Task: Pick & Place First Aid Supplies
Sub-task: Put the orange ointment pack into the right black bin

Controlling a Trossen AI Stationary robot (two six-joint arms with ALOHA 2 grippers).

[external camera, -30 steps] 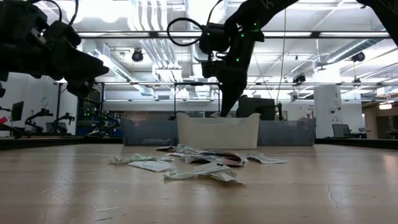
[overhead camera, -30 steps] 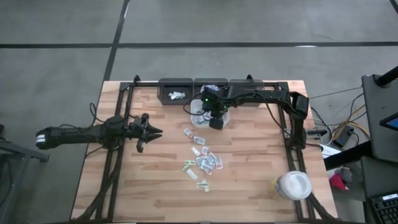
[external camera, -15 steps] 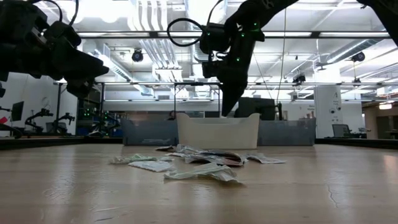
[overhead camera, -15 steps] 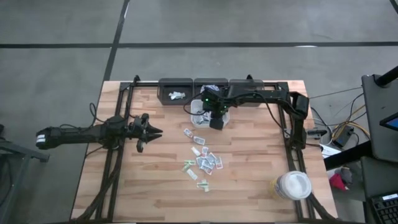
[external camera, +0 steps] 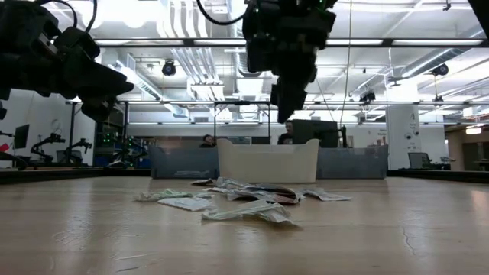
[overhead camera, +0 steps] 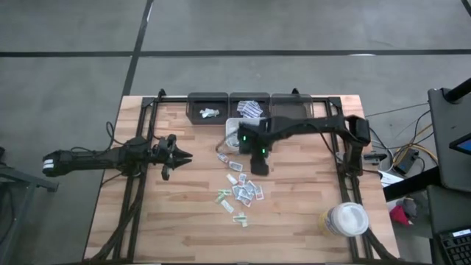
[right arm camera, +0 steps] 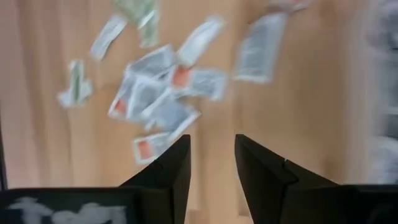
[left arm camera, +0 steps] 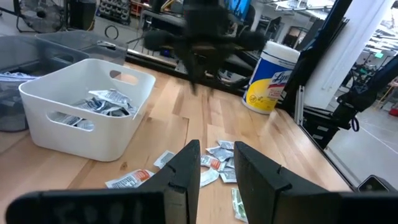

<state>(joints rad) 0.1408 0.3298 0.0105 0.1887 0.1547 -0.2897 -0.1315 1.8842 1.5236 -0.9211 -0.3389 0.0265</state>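
Observation:
The first aid supplies [overhead camera: 241, 190] lie as a loose heap of small white and greenish sachets in the middle of the table, also seen in the low view [external camera: 244, 200] and the right wrist view [right arm camera: 165, 93]. More sachets [left arm camera: 106, 102] lie inside the white bin [overhead camera: 232, 134]. My right gripper [overhead camera: 257, 166] hangs open above the table between the white bin and the heap, pointing steeply down, with nothing between its fingers [right arm camera: 177, 165]. My left gripper [overhead camera: 182, 156] waits open at the table's left, held level above the wood, its fingers [left arm camera: 186, 171] empty.
Three dark bins [overhead camera: 208, 105] stand in a row along the far edge; two hold a few sachets [overhead camera: 250, 108]. A white round tub [overhead camera: 347, 218] stands at the near right corner. Black frame rails [overhead camera: 140, 184] run along both table sides.
My right gripper has swung from over the white bin toward the table's near edge, rising a little and tipping, and now hangs between the bin and the heap of sachets. The sachets on the table have not moved.

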